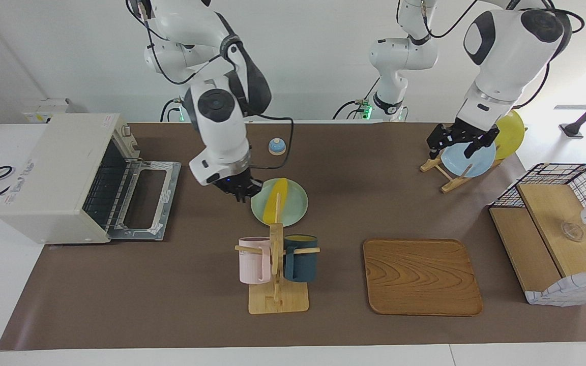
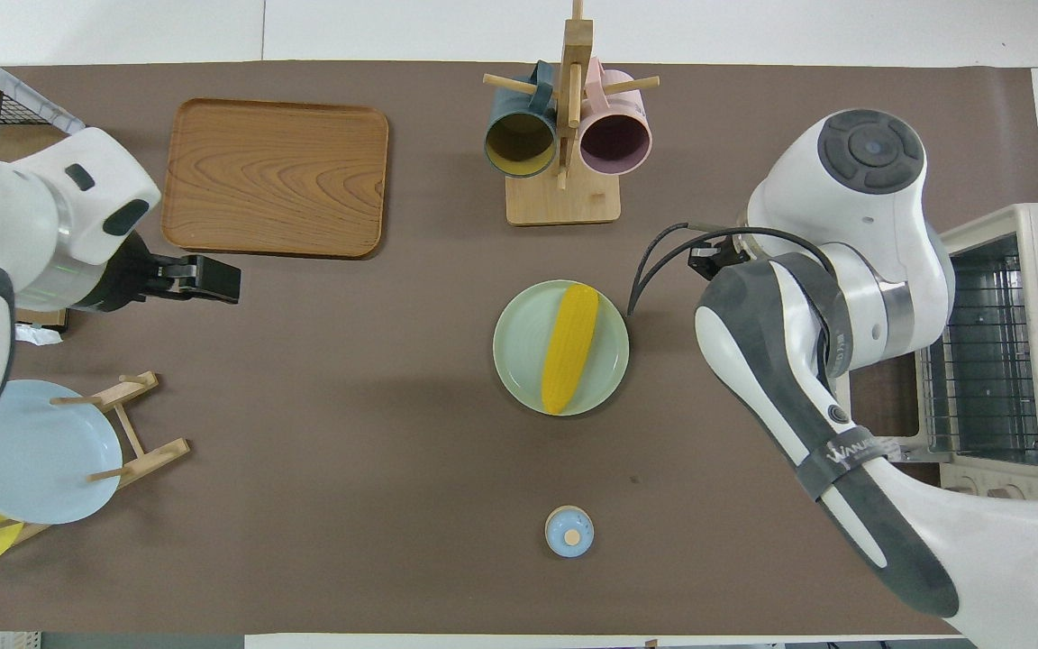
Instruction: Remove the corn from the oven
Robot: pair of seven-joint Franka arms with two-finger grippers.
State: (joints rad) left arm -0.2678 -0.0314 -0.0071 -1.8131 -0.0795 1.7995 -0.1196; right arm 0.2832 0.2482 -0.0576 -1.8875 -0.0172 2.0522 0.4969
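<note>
Mid-table, the corn [image 1: 275, 201] lies on a green plate [image 1: 295, 209]; the right gripper [image 1: 242, 189] hangs beside it, jaws closed. At the right arm's end the oven [image 1: 64, 178] is open. The left gripper [image 1: 460, 141] moves, spread, empty.

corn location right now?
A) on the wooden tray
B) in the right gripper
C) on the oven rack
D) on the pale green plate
D: the corn lies across the pale green plate, out of the open oven; the right gripper is beside the plate and not on the corn, and the wooden tray holds nothing.
</note>
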